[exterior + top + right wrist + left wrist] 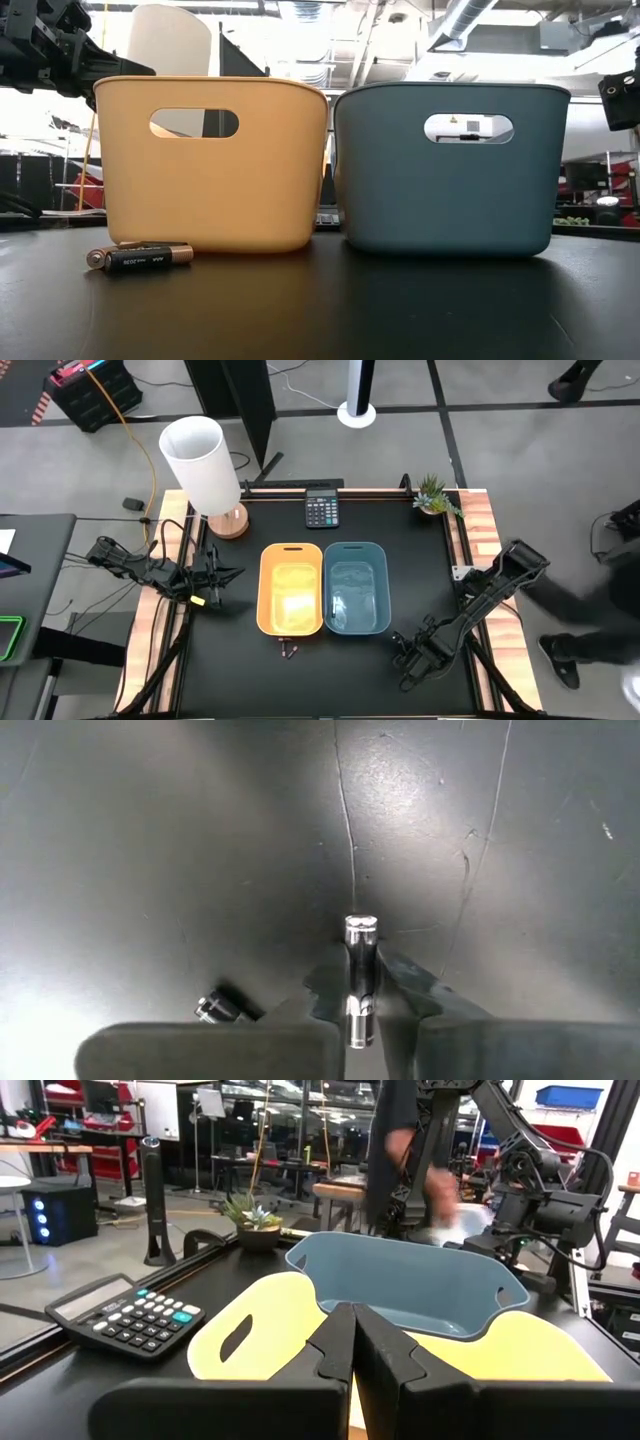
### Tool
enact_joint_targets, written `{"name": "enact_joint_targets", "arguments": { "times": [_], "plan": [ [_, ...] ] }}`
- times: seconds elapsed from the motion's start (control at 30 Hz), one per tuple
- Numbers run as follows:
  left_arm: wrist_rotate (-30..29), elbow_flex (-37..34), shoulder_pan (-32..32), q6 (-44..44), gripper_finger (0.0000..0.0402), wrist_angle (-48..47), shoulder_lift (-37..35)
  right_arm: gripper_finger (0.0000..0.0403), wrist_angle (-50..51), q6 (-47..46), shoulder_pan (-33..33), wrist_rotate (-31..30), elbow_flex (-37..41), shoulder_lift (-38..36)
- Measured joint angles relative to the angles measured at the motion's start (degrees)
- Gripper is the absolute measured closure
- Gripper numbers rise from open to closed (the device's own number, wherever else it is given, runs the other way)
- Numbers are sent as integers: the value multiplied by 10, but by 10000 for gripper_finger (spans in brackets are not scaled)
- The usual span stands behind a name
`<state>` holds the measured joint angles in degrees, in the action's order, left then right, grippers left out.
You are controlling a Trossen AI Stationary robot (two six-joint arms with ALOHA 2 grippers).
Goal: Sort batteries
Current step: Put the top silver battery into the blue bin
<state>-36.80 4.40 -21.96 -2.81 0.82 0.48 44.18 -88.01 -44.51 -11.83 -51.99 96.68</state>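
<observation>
Between the right hand's (362, 982) fingers, silvery battery (360, 970), another battery on the tabletop (200, 840) nearby.

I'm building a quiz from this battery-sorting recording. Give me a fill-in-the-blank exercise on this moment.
1. The right gripper is shut on a silvery ____.
2. The blue bin stands beside a ____ bin.
3. The left gripper is ____ and holds nothing.
4. Behind the bins lies a black ____.

Missing words: battery; yellow; shut; calculator

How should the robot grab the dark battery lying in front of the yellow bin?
Grip the dark battery around its middle, coming straight down from above. It lies flat on the table beside the yellow bin, so a jaw can probably slip down each long side, though another battery seems to lie close behind it.
</observation>
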Motion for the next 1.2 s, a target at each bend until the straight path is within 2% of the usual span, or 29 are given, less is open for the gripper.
{"name": "enact_joint_targets", "arguments": {
  "times": [0.2,1.2],
  "plan": [
    [0,0,0,0,401,0,0,385,-9,0,0,0,0,0],
    [0,0,0,0,401,0,0,390,10,5,-20,-4,2,-32]
  ]
}}
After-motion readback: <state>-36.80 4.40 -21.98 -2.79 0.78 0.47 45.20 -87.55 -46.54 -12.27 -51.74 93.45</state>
